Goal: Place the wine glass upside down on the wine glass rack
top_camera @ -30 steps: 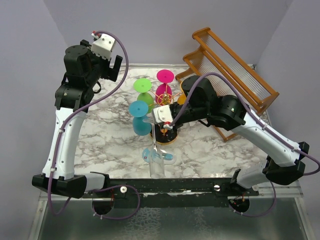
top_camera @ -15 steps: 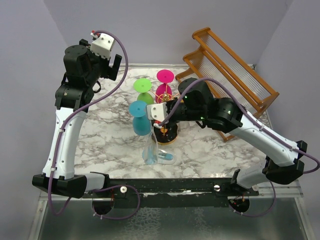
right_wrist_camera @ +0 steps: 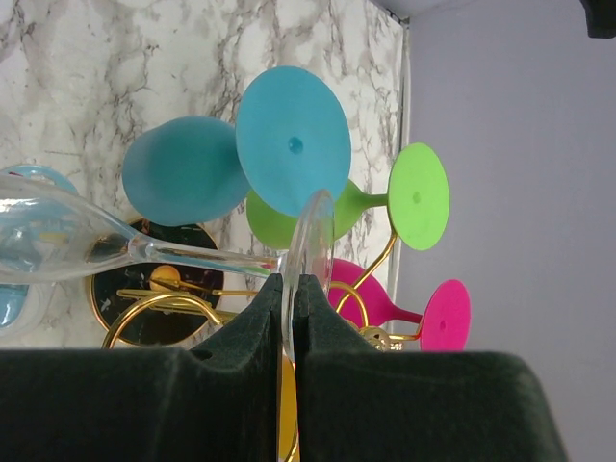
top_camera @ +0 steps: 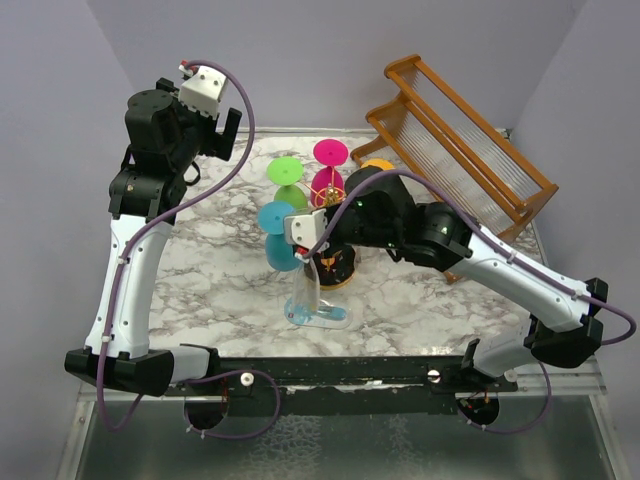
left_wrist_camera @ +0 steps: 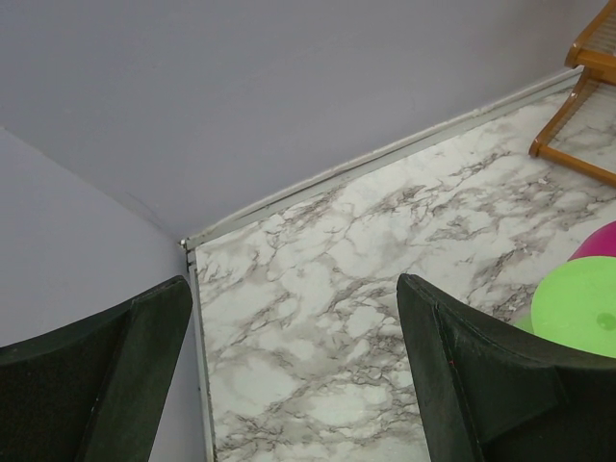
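The right gripper point(right_wrist_camera: 289, 287) is closed on the wine glass point(right_wrist_camera: 67, 231). Its two dark pads press from both sides on the thin round foot of the glass, which stands edge-on between them. From the foot the clear stem runs to the left of the fingers, almost level in the wrist view, and ends in the clear bowl at the left border. In the top view the glass hangs below the gripper, a little tilted, with its bowl toward the table point(top_camera: 210, 270). Whether the bowl touches the marble I cannot tell. Just beside the bowl a pale blue glass piece point(top_camera: 336, 318) lies on the table.

Directly beyond the fingertips is the wine glass rack point(right_wrist_camera: 144, 322), with gold wire rings and a round black base. The held glass is near it, and I cannot tell if the stem touches the wire. Four coloured glasses hang upside down on the rack: a teal glass point(right_wrist_camera: 183, 171) closest to the gripper, a green glass point(right_wrist_camera: 417, 197) behind it, a magenta glass point(right_wrist_camera: 445, 315) farthest, and an orange glass partly hidden by the right arm.

The wooden rack point(top_camera: 470, 150) is well apart, on the other side of the right arm. The left gripper point(left_wrist_camera: 294, 385) is far from all this, raised over the far corner of the table. Its fingers are wide apart with nothing between them.
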`<move>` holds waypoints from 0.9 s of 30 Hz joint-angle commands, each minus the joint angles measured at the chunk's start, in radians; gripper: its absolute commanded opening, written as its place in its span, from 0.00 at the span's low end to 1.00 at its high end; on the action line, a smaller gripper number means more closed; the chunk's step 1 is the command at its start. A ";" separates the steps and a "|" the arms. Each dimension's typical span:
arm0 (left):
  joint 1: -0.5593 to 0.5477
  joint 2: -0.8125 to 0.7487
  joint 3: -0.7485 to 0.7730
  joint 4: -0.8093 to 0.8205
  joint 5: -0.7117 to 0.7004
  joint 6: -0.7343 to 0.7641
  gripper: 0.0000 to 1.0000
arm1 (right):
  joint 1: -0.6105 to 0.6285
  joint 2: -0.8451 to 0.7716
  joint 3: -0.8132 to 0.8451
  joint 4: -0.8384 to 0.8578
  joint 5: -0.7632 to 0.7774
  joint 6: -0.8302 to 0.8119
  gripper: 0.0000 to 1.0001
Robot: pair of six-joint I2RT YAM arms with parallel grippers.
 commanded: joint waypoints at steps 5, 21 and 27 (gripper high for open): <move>0.007 -0.008 -0.012 0.026 0.007 -0.008 0.90 | 0.025 -0.017 -0.033 0.067 0.106 -0.053 0.01; 0.009 -0.009 -0.015 0.023 0.012 -0.003 0.90 | 0.031 -0.054 -0.080 0.075 0.186 -0.110 0.01; 0.009 -0.007 -0.014 0.023 0.014 -0.004 0.90 | 0.031 -0.069 -0.092 0.073 0.196 -0.125 0.01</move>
